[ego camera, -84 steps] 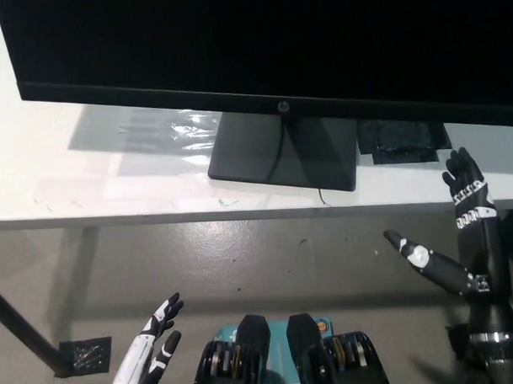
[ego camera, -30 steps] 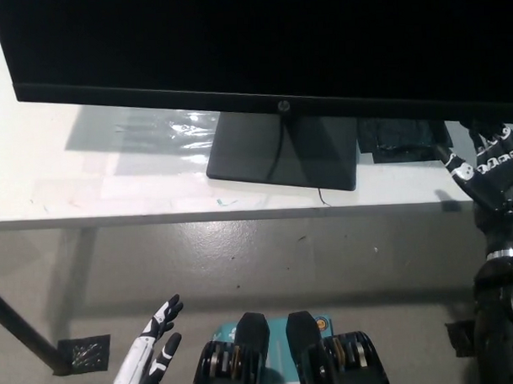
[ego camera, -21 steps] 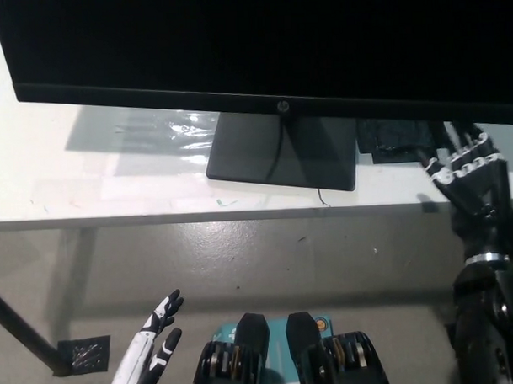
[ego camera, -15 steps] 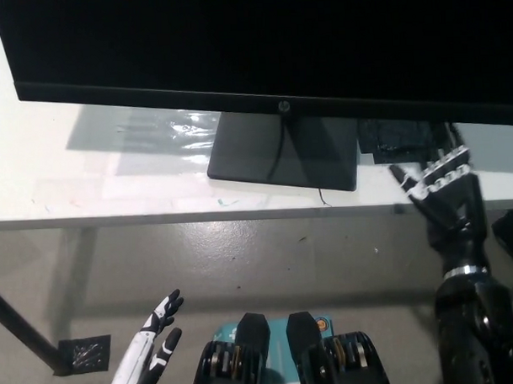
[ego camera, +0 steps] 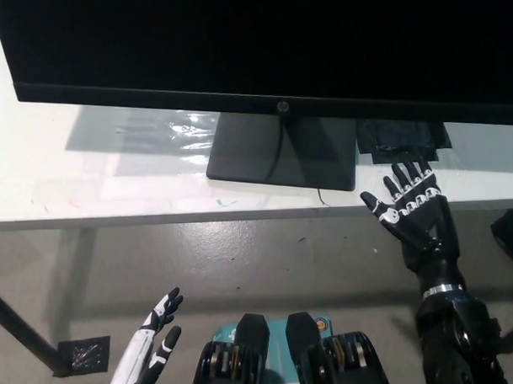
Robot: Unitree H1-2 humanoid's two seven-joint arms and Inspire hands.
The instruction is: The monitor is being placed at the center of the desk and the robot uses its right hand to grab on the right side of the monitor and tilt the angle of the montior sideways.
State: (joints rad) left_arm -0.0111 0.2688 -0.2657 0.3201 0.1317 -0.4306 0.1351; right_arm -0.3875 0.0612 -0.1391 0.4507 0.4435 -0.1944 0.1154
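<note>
A single head camera looks steeply down, close over the desk's [ego camera: 37, 183] front edge and floor.

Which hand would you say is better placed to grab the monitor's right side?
The right hand: it is raised and open at the desk edge under the monitor. The left hand hangs low.

The right hand [ego camera: 413, 216] is black with small white markings across the fingers [ego camera: 401, 189] and a silver ring at the wrist, above a glossy black forearm. The left hand [ego camera: 152, 343] is white with dark, apparently black, finger segments.
</note>
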